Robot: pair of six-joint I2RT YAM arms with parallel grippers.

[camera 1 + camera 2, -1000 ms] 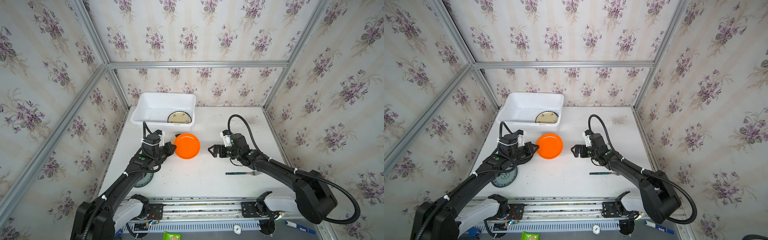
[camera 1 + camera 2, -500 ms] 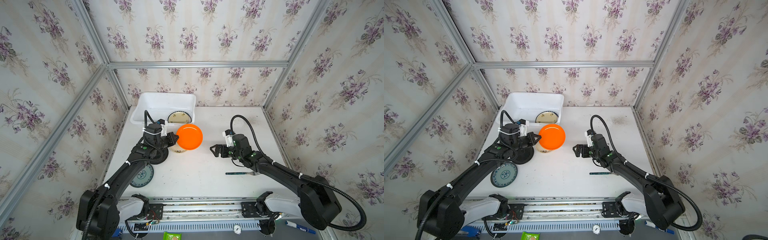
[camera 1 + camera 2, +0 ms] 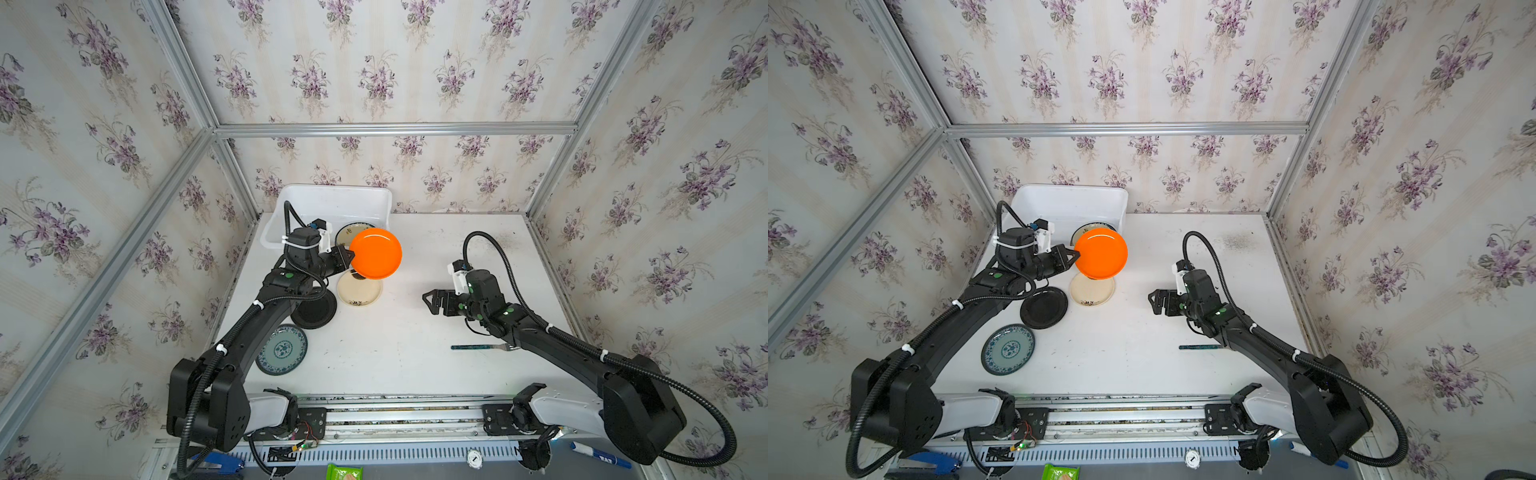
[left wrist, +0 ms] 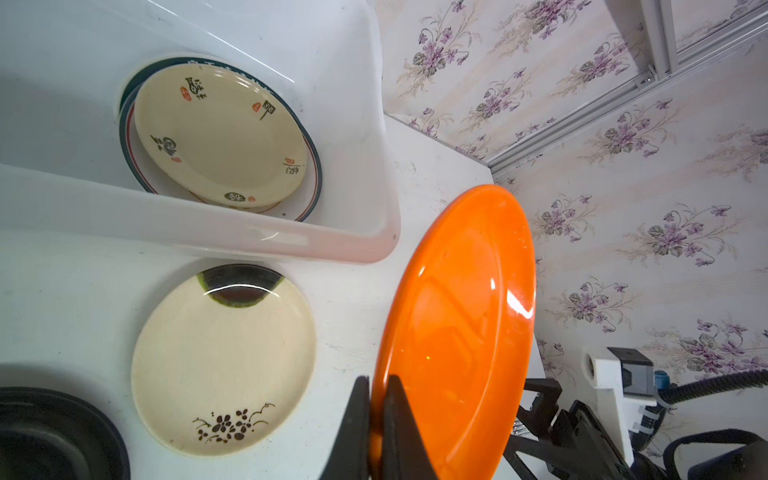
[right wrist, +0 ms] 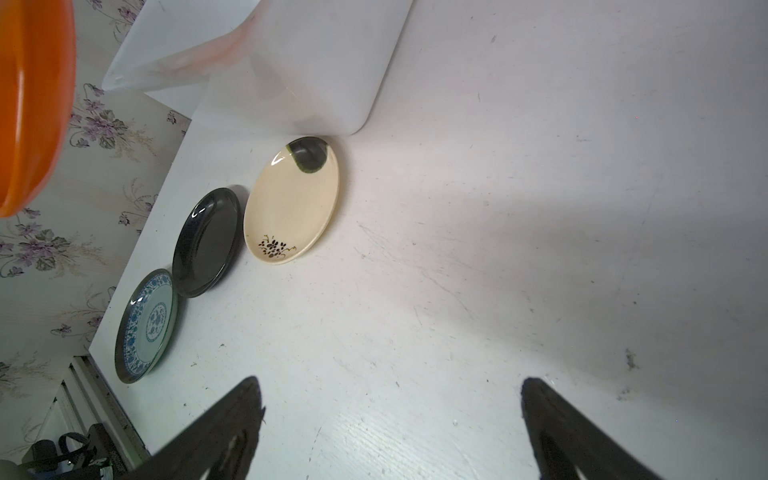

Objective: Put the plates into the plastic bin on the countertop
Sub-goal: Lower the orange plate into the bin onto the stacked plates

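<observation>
My left gripper point(image 3: 347, 258) point(image 4: 376, 382) is shut on the rim of an orange plate point(image 3: 376, 253) point(image 3: 1101, 253) point(image 4: 457, 324), held in the air beside the near right corner of the white plastic bin point(image 3: 332, 199) point(image 3: 1067, 201) point(image 4: 291, 237). Inside the bin a cream plate point(image 4: 220, 133) lies on a white plate with a dark ring point(image 4: 312, 183). On the countertop point(image 3: 407, 340) lie a cream plate point(image 3: 359, 291) point(image 5: 291, 208), a black plate point(image 3: 316, 309) point(image 5: 208, 241) and a teal-patterned plate point(image 3: 282, 349) point(image 5: 147, 324). My right gripper point(image 3: 428, 300) point(image 5: 390, 399) is open and empty over bare countertop.
A dark-handled fork point(image 3: 482, 347) point(image 3: 1198, 347) lies on the countertop by my right forearm. Aluminium framing and flowered walls close in the left, back and right sides. The rail with both arm bases point(image 3: 395, 415) runs along the front edge.
My left gripper has lifted the orange plate off the countertop and carried it back toward the bin, uncovering the cream plate below. The right gripper has barely moved.
</observation>
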